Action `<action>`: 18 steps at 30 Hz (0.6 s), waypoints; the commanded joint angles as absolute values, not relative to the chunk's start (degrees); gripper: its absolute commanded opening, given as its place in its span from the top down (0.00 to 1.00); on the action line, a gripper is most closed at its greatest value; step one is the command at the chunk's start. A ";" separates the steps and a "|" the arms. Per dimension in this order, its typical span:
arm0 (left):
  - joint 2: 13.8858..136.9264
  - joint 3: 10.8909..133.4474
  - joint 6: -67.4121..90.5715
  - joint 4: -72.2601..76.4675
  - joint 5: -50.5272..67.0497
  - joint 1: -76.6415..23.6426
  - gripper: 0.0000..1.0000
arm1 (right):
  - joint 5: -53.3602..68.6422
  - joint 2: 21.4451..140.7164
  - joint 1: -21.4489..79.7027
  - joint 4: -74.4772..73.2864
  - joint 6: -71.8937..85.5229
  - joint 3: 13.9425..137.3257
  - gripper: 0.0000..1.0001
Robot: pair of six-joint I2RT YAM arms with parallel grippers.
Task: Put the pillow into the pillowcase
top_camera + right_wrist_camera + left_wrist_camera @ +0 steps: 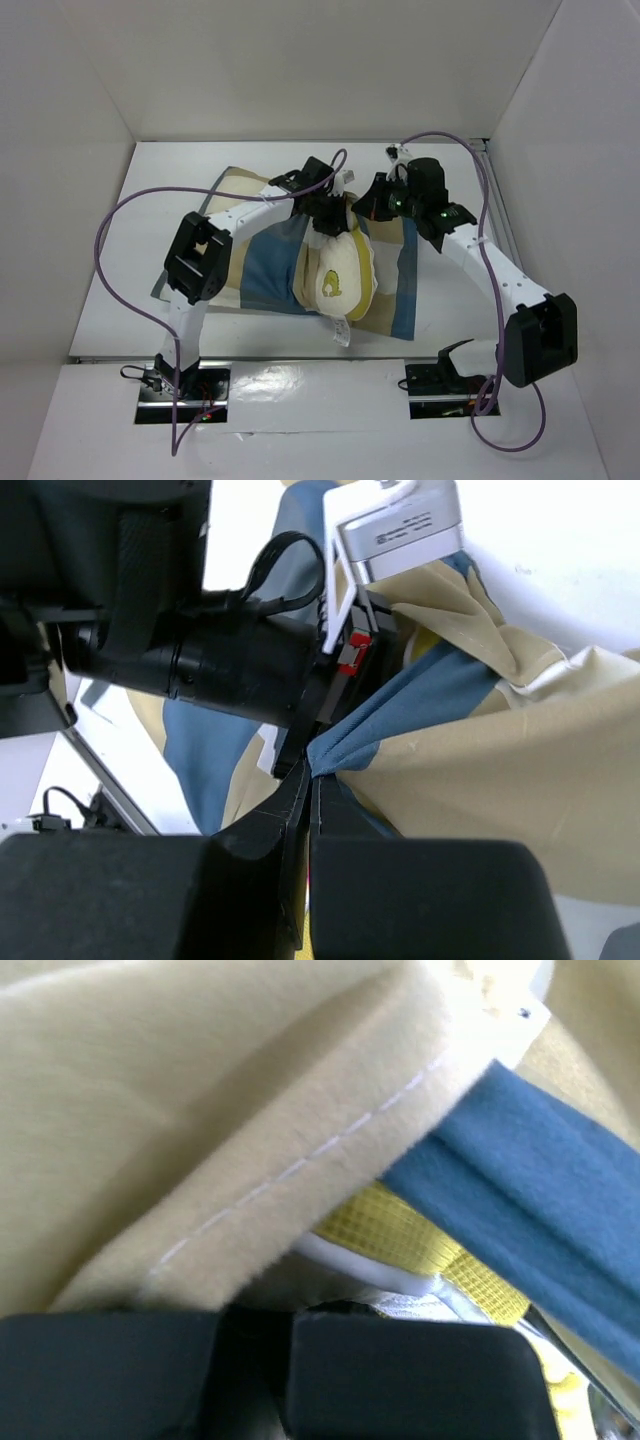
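Fingers of the right gripper (308, 780) are closed, pinching a blue fold of the pillowcase (480, 770). On the left gripper (288, 1330) they sit pressed together below its tan hem (no pinched cloth is visible). The pillow (340, 275) lies bunched, its far end inside the pillowcase, mid-table (450, 310).

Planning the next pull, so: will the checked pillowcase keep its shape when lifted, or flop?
Probably floppy: the pillowcase bunches into folds where the right gripper pinches it. Likely light, as that small pinch holds up a fold. Its fuzzy nap may drag against the pillow rather than slide.
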State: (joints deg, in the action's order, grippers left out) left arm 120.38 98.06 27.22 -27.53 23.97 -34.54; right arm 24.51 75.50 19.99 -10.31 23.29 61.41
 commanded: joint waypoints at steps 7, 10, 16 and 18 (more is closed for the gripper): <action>126.21 90.97 28.04 -34.02 16.44 -33.75 1.00 | 45.14 73.54 21.01 12.22 27.07 72.68 1.00; 126.29 92.89 29.26 -33.40 18.01 -33.75 1.00 | 49.03 76.81 21.01 9.84 27.07 73.30 1.00; 127.35 97.73 29.79 -33.93 19.77 -33.22 1.00 | 46.69 79.97 23.20 -1.65 18.21 67.77 1.00; 126.66 97.73 30.32 -34.45 21.25 -33.22 1.00 | 43.96 81.47 23.73 -6.23 16.97 66.63 1.00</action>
State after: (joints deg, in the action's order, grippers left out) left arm 121.82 99.18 30.48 -29.61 26.81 -33.45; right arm 34.74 82.56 20.18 -11.79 18.46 63.75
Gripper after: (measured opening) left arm 0.046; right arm 0.011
